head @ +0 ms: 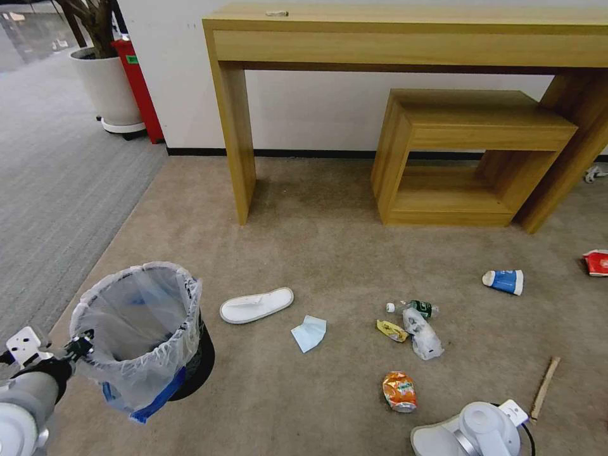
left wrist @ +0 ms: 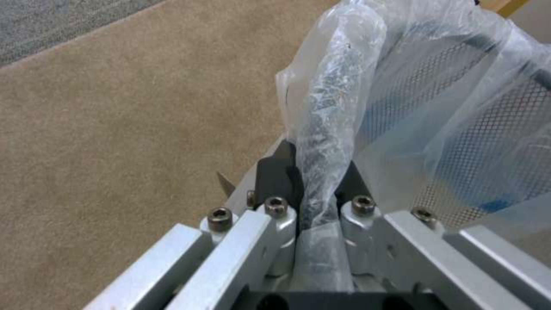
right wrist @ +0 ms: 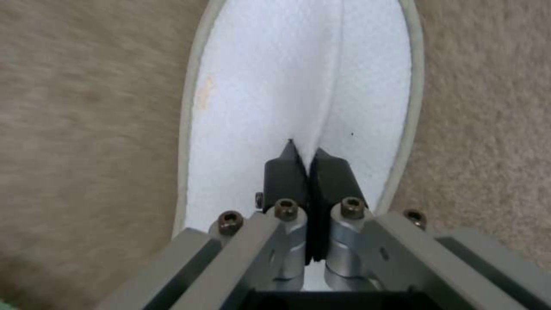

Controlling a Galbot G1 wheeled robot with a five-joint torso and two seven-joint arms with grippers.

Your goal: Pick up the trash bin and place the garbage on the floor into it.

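Note:
The trash bin, black with a crinkly whitish bag, hangs tilted at the left just above the beige floor. My left gripper is shut on its bagged rim. The right arm is low at the front right. In its wrist view the right gripper is shut on a pinched fold of a white slipper. Garbage lies scattered: another slipper, a blue mask, a bottle, a yellow wrapper, a crushed orange can, a blue cup, a red cup and a stick.
A wooden desk and a low wooden shelf unit stand against the far wall. Grey striped carpet borders the left. A white planter and a red object sit at the far left.

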